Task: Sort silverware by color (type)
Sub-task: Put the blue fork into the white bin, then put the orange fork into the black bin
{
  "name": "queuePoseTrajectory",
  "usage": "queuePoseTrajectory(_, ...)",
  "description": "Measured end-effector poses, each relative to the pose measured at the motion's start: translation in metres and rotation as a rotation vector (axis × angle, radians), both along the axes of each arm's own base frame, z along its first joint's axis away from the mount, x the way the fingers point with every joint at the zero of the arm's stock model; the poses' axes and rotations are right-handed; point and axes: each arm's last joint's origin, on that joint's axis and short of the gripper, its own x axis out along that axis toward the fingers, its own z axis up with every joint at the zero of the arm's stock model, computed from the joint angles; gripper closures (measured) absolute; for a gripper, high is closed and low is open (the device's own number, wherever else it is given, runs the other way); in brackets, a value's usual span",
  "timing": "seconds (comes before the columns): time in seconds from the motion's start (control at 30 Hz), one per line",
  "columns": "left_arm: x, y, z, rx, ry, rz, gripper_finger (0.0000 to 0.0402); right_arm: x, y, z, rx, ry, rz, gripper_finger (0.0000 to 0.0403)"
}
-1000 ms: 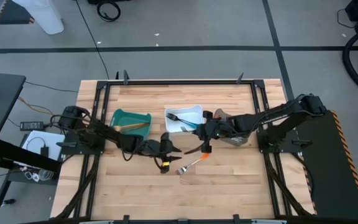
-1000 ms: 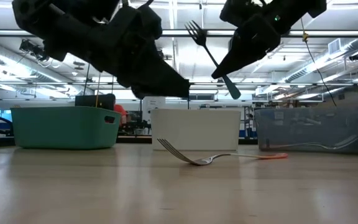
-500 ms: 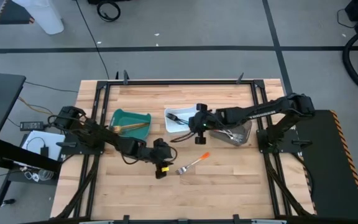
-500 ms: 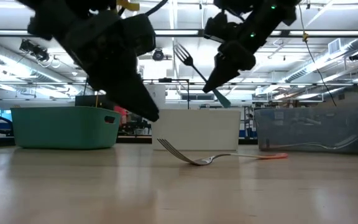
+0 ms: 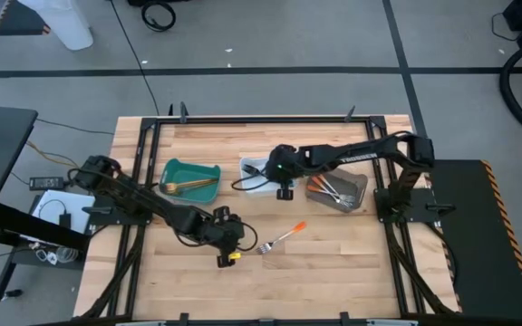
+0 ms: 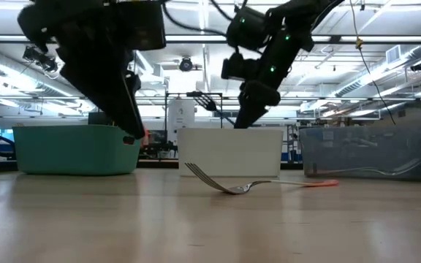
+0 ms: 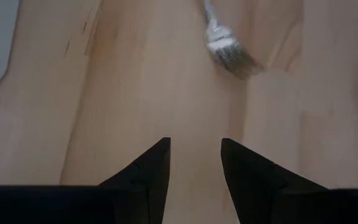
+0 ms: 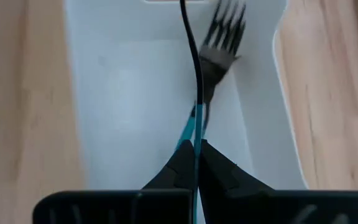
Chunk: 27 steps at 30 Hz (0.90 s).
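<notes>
— Where's the blue-handled fork [image 8: 194,74]?
— Clamped in the right gripper [image 8: 196,149] over the white bin [image 5: 254,185]; a second fork lies blurred beneath it.
— The left gripper [image 7: 194,163]?
— Parted, empty, the orange-handled fork [image 5: 282,237] at its three o'clock, handle cut off at the wrist.

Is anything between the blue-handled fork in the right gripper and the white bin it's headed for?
Nothing visible. The right gripper, shut on the blue-handled fork, hangs directly over the white bin. Another fork already lies inside, to one side, leaving bare floor below.
</notes>
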Motion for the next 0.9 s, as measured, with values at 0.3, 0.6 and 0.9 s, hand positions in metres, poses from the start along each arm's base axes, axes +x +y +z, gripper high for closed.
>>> queuePoseTrajectory(0.3, -0.001, -0.003, 0.004, -0.025, -0.015, 0.021, 0.0251, -0.002, -0.014, -0.009, 0.092, 0.083, -0.006, 0.038)
queuePoseTrajectory(0.6, -0.002, -0.003, 0.004, -0.035, -0.013, 0.036, 0.0251, -0.004, -0.013, -0.009, 0.12, 0.1, 0.006, 0.0344)
queuePoseTrajectory(0.9, -0.002, -0.003, 0.003, -0.034, -0.011, 0.038, 0.0251, 0.006, -0.01, 0.014, 0.079, 0.067, 0.009, 0.0319)
